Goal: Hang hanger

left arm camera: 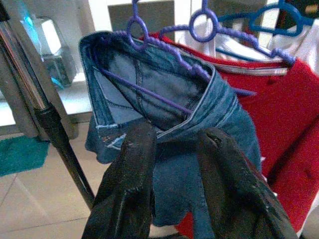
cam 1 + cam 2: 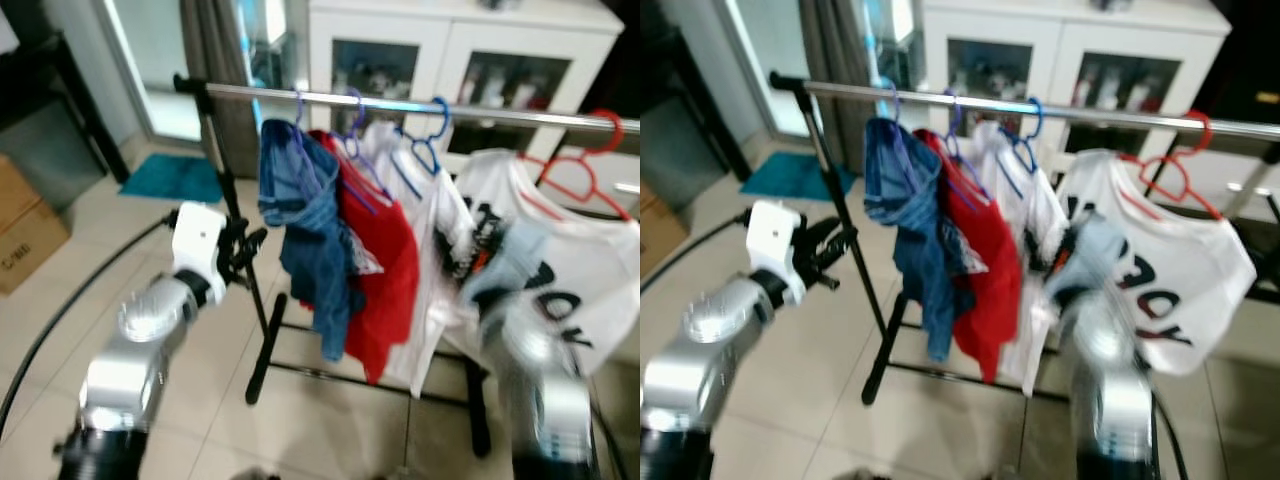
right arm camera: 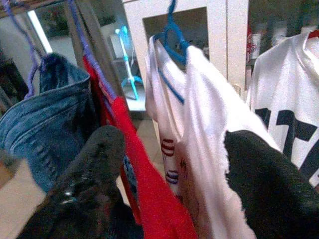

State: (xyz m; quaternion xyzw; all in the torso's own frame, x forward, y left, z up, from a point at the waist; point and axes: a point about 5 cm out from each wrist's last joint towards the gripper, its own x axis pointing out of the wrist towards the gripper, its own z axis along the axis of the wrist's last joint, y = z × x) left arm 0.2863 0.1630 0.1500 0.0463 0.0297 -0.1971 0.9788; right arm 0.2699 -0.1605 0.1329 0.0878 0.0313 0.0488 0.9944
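Already four garments hang along the silver clothes rail (image 2: 420, 108): blue denim shorts (image 2: 305, 225) on a purple hanger (image 1: 149, 47), a red shirt (image 2: 375, 260), a white shirt (image 3: 199, 124) on a blue hanger (image 2: 425, 140), and a printed white T-shirt (image 2: 1160, 270) on a red hanger (image 2: 580, 165). Beside the rack's black upright, the left claw (image 1: 172, 149) hovers just short of the shorts, fingers apart and empty. Further right, the right claw (image 3: 169, 164) is raised before the shirts, fingers spread wide either side of the white shirt's hem without gripping it.

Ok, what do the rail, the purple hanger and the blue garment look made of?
Rail: likely metal, a silvery tube with a bright sheen. Purple hanger: probably moulded plastic, smooth and glossy with notched shoulders. Blue garment: looks like denim, a faded blue weave with stitched seams.
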